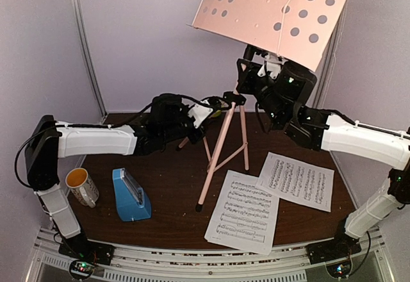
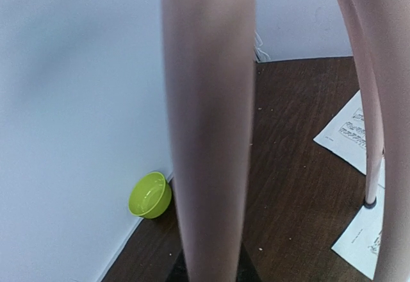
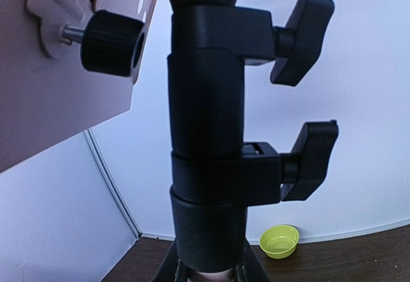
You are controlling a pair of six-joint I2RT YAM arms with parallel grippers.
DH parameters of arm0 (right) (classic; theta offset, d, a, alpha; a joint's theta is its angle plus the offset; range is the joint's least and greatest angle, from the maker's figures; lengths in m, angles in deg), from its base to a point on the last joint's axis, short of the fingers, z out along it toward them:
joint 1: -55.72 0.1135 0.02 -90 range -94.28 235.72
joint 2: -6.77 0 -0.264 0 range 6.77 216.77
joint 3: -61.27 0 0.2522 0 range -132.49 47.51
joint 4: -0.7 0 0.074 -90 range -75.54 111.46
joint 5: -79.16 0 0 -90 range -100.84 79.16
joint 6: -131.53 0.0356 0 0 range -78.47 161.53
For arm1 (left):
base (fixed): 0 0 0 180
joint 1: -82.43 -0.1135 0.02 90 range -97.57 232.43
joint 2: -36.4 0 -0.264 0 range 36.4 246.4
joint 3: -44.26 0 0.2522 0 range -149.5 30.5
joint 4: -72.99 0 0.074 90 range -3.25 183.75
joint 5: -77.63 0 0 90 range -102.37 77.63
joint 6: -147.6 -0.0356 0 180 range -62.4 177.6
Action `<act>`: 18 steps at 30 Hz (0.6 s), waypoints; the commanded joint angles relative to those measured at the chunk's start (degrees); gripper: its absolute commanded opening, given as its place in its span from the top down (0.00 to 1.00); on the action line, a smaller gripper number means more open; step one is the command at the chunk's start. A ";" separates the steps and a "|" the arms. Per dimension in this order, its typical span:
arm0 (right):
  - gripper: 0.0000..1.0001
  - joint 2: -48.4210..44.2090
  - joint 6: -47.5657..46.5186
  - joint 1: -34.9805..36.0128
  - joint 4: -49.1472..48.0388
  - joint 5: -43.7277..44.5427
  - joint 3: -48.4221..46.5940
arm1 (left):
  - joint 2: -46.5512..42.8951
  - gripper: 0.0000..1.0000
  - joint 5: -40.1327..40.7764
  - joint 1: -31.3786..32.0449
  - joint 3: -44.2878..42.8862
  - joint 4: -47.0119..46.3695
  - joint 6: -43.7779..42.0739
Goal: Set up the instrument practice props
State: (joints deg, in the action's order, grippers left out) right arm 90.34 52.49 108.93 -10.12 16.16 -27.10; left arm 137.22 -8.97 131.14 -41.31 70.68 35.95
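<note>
The pink music stand stands at mid-table, its perforated desk (image 1: 275,13) tilted up high and its tripod legs (image 1: 221,147) spread on the table. My left gripper (image 1: 216,107) is shut on a pink leg (image 2: 208,128) just under the tripod hub; its fingers are mostly hidden behind the leg. My right gripper (image 1: 256,80) is shut on the stand's black shaft (image 3: 208,134) just below the desk (image 3: 57,102). Two sheet-music pages (image 1: 246,211) (image 1: 298,181) lie flat at the front right. The blue metronome (image 1: 131,195) stands at the front left.
A cream mug (image 1: 82,186) stands left of the metronome. A lime-green bowl (image 2: 150,195) sits by the back wall, also in the right wrist view (image 3: 280,241). Two black clamp knobs (image 3: 307,35) (image 3: 314,160) stick out from the shaft. White walls close three sides.
</note>
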 commanded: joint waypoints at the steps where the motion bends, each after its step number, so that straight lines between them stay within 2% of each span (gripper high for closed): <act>1: 1.00 -4.60 -1.63 -0.45 -12.11 -4.73 -7.73 | -0.97 0.96 1.56 -3.05 0.44 -5.76 -5.34; 4: 1.00 -2.76 -2.11 -0.79 -12.27 -7.94 -7.96 | -1.24 0.78 2.14 -3.16 0.01 -5.69 -4.57; 7: 1.00 -0.38 -1.81 -1.15 -11.95 -11.26 -8.17 | -2.55 0.55 2.61 -3.16 1.08 -6.23 -1.82; 9: 1.00 1.66 -1.13 -1.18 -13.54 -12.83 -7.88 | -4.25 0.44 3.08 -3.33 3.30 -7.65 0.97; 14: 1.00 6.39 -1.66 -1.12 -17.60 -17.88 -9.19 | -11.43 0.31 2.33 -4.01 11.18 -8.67 8.05; 18: 1.00 9.63 -4.53 -1.15 -17.78 -23.41 -12.15 | -17.13 0.28 1.40 -4.14 17.32 -7.14 10.81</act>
State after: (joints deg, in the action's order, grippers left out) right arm 101.11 50.44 107.82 -14.16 0.75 -31.93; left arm 125.65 -7.02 127.40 -28.02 67.05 41.53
